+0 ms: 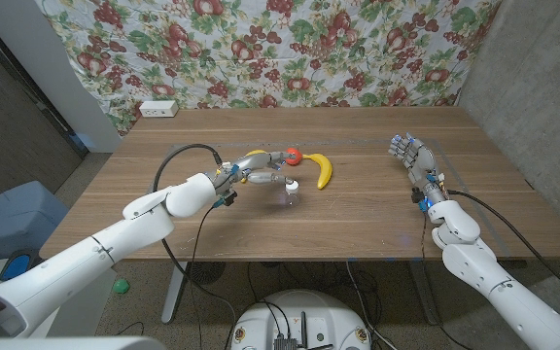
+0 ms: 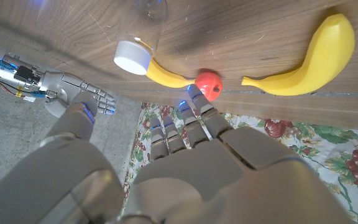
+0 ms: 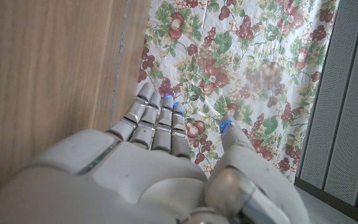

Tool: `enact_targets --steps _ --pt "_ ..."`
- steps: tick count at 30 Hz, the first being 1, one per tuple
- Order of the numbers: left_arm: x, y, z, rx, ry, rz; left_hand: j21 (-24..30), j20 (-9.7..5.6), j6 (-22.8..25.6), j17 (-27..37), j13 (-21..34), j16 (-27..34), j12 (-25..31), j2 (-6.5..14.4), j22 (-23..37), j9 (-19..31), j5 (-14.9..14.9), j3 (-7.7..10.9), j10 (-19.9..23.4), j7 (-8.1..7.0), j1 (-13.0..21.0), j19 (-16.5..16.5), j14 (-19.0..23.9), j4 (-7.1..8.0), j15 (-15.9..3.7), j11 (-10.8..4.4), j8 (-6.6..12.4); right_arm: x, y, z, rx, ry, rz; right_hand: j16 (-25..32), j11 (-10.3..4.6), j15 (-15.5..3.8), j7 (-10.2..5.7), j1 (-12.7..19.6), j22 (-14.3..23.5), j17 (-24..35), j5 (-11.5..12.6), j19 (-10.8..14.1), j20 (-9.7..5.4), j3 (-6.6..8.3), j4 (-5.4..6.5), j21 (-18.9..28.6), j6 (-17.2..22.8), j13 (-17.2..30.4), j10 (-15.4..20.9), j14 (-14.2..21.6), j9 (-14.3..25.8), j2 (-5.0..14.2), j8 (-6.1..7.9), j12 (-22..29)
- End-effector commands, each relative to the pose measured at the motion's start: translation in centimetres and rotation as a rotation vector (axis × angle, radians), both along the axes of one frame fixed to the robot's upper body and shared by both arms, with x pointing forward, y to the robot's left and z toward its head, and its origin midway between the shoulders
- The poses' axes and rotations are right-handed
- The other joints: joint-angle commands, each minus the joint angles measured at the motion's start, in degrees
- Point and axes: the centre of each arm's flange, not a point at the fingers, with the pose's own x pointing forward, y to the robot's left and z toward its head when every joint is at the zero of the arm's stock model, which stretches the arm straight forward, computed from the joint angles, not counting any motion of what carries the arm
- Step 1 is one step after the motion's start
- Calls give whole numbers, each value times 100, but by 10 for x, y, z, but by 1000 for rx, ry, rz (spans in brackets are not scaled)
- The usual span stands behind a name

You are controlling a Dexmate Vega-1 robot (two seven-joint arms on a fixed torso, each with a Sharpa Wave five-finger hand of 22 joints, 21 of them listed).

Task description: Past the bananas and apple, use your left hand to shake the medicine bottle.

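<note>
Left robot hand [image 1: 261, 179] hovers empty, fingers apart, just beside the bottle [image 1: 291, 195], which stands near the apple [image 1: 293, 155]. Clear, probably light and slick: grip mid-body.

The right hand [image 3: 160, 168] is seen from its palm side, pale grey and smooth, with the fingers [image 3: 157, 121] held close together and stretched out straight, and the thumb [image 3: 232, 146] set apart from them. Small blue lights glow near the fingertips. Nothing is held in it. The wooden table [image 3: 48, 81] runs alongside the hand, its far edge meeting a cloth [image 3: 241, 56] printed with red fruit and green leaves. The fingers reach toward that edge; whether the hand touches the wood is hard to tell from here. Beside the cloth stands a grey ribbed panel [image 3: 347, 93], probably a wall covering.
</note>
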Motion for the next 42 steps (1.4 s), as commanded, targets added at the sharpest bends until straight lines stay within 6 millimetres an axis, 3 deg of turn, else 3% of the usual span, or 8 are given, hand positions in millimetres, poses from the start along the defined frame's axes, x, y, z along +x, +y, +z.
enact_targets --steps 1,42 --pt "3 -4 -6 23 13 19 25 -39 108 9 34 -8 -5 -73 18 25 41 -55 82 -1 101 70 68 3 -663 -17 60 -3 -2 -2 0 0 -3 24 10 1 2 -19 25 4 51 20 -5 -11 -29 -18 42 9 39 50 31 -28 38 53" --pt "12 -14 -23 38 84 71 8 -56 305 10 38 16 -13 124 25 33 116 -158 317 101 675 306 336 66 -713 -34 81 3 -10 -3 -1 10 8 33 30 26 25 -62 28 -16 56 76 19 -41 -47 -142 55 -37 64 50 32 -25 33 68"
